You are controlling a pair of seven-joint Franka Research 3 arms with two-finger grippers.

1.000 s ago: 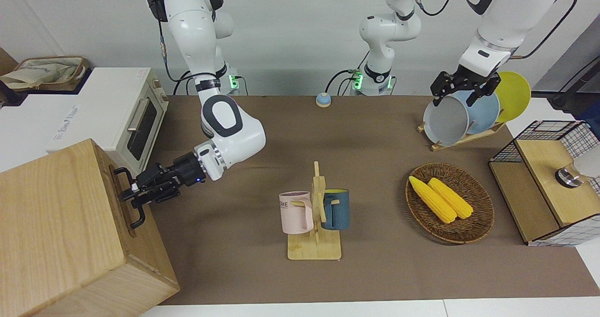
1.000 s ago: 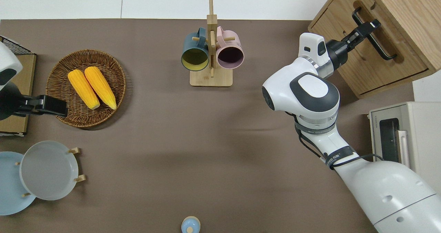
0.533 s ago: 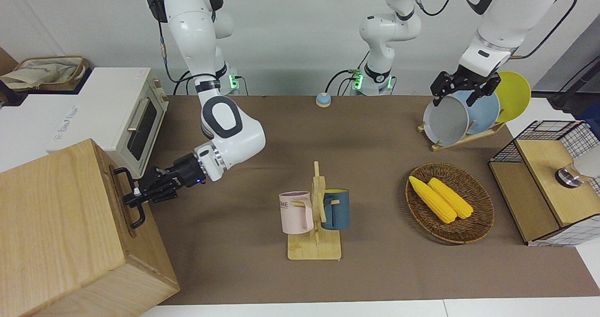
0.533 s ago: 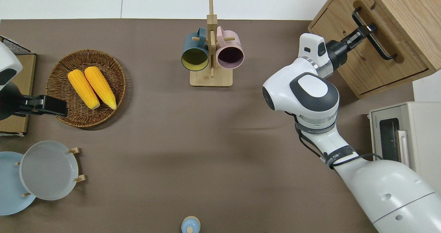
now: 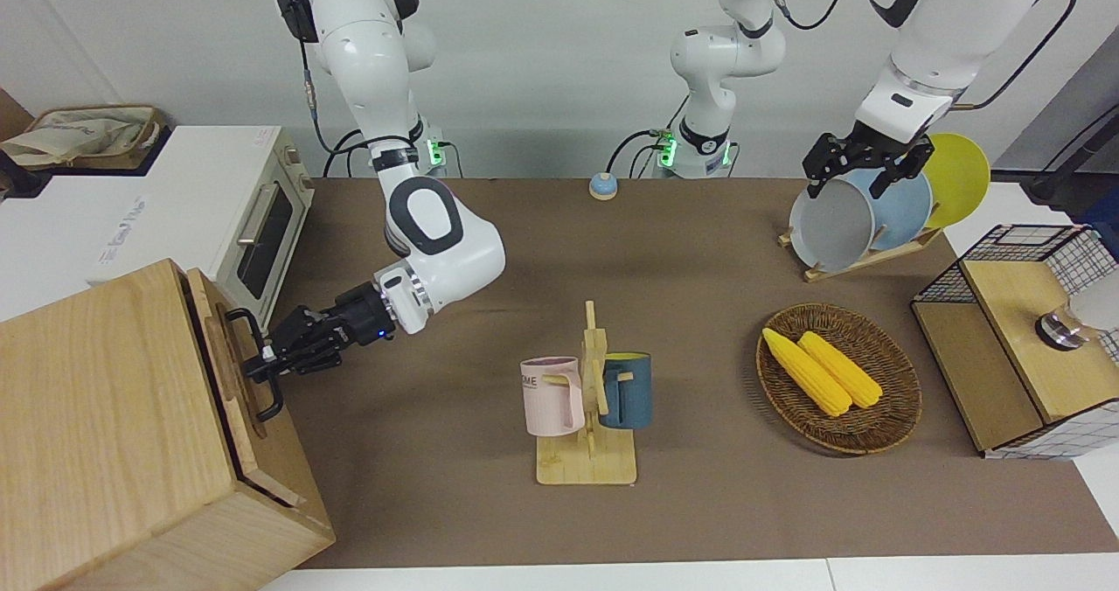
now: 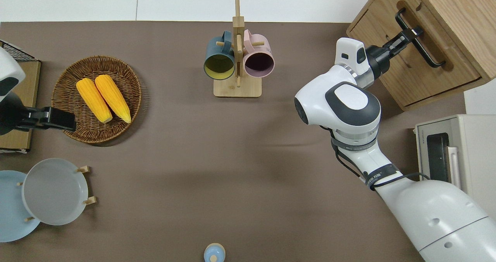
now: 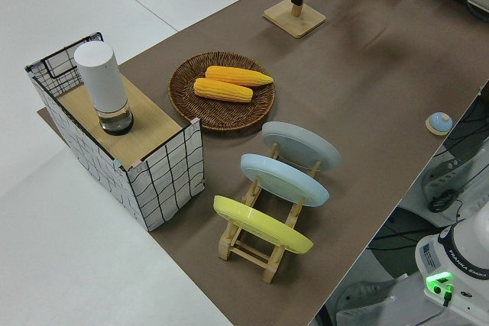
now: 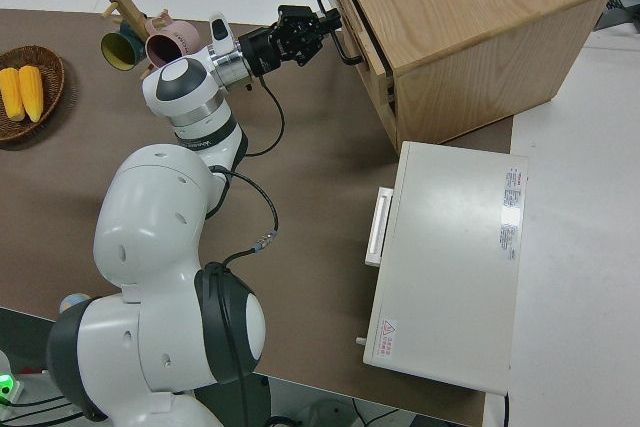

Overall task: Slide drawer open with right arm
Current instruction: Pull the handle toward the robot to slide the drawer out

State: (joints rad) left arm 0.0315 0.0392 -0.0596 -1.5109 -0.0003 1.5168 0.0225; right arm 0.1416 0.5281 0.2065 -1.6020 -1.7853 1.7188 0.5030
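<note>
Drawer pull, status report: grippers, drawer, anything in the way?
Right gripper shut on drawer handle. Left arm parked. Drawer partly out of cabinet. Pull path clear; mug rack well aside.

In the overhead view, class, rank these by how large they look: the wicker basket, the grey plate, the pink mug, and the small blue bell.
Largest to smallest, as they look from overhead:
1. wicker basket
2. grey plate
3. pink mug
4. small blue bell

The bell is cut off by the picture's edge, yet looks clearly smallest.

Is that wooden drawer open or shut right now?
Slightly open. In the front view the drawer front stands out from the wooden cabinet, a dark gap behind it. The right claw grips its black handle.
</note>
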